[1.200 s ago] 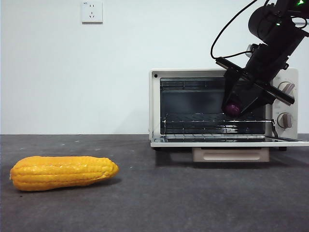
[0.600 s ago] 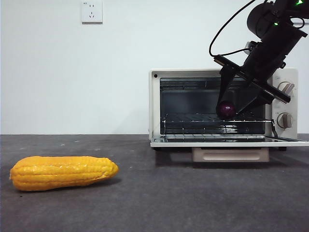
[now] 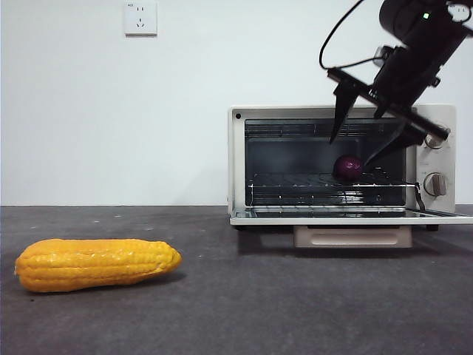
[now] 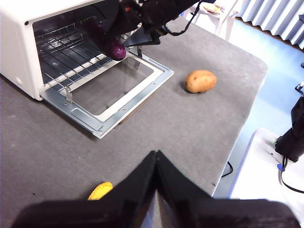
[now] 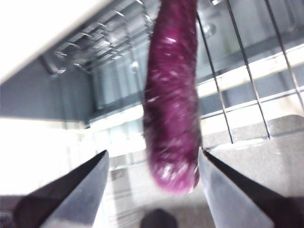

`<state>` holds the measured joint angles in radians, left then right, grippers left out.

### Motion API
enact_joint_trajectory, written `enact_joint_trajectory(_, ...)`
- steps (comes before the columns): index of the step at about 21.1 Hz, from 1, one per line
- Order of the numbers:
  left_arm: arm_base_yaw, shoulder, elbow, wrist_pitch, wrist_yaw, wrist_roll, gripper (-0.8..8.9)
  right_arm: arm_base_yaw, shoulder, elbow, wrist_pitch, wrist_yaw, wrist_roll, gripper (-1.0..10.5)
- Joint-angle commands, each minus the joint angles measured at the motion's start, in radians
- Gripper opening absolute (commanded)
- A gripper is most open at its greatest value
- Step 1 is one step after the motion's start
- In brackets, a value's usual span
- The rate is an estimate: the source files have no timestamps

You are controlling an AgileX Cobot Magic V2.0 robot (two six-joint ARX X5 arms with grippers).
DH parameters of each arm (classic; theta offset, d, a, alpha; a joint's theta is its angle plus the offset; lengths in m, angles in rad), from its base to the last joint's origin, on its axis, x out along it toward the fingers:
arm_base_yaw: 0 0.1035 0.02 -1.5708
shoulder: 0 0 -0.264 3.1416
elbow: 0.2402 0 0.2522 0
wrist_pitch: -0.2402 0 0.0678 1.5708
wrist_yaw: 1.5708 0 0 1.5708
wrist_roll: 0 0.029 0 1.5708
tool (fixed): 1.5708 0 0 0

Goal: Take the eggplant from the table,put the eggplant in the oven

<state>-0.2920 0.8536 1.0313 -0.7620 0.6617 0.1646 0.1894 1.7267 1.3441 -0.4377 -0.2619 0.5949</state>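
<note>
While our right claw (image 3: 369, 148) is hanging spread wide at the mouth of the oven (image 3: 236, 159), gripping nothing, the eggplant (image 3: 347, 167) is lying on the wire rack (image 3: 295, 181) inside, its rounded purple end facing out toward the open door (image 3: 347, 217). In the right wrist view the eggplant (image 5: 173, 102) is stretching lengthwise into the cavity between our two jaws, with open space on one side and the other jaw just beside it; we cannot tell whether that one is touching it. The door is lying flat, level with the oven floor, and its front edge is jutting out over the bench (image 3: 244, 310). In the front view our jaw tips are sitting just above the eggplant and below the oven's top edge, with the control knobs (image 3: 436, 185) close beside the arm.

Our left claw (image 4: 156, 164) is hovering pressed together and empty, well apart from the oven (image 4: 19, 52), above open bench (image 4: 190, 128). From there we are seeing a potato (image 4: 200, 81) lying near the door's far corner and the bench's edge beyond it. A yellow corn cob (image 3: 96, 263) is lying well to the side of the oven, away from both claws, and wide bare bench is stretching between it and the door. A wall socket (image 3: 140, 18) is sitting high on the wall behind.
</note>
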Motion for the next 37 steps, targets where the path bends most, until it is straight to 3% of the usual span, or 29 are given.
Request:
enact_joint_trajectory(1,-0.004,-0.001,-0.005,0.001,0.000,0.015,-0.06,0.001,-0.023,0.005,-0.036,0.001,-0.040,3.2)
enact_joint_trajectory(8,-0.004,-0.001,-0.005,0.001,0.000,0.016,-0.06,0.001,-0.185,0.005,-0.189,-0.005,-0.195,3.2)
enact_joint_trajectory(17,-0.004,-0.001,-0.005,0.002,-0.008,0.022,-0.06,0.001,-0.579,0.005,-0.448,-0.011,-0.424,3.2)
enact_joint_trajectory(26,-0.004,-0.001,-0.005,0.002,-0.008,0.022,-0.06,0.001,-0.845,0.005,-0.665,-0.064,-0.481,3.2)
enact_joint_trajectory(35,-0.004,0.000,-0.005,0.007,-0.008,0.022,-0.06,0.001,-1.003,0.005,-0.793,-0.061,-0.499,3.1)
enact_joint_trajectory(37,-0.004,0.000,-0.005,0.016,-0.009,0.022,-0.06,0.001,-1.019,0.005,-0.803,-0.061,-0.502,2.3)
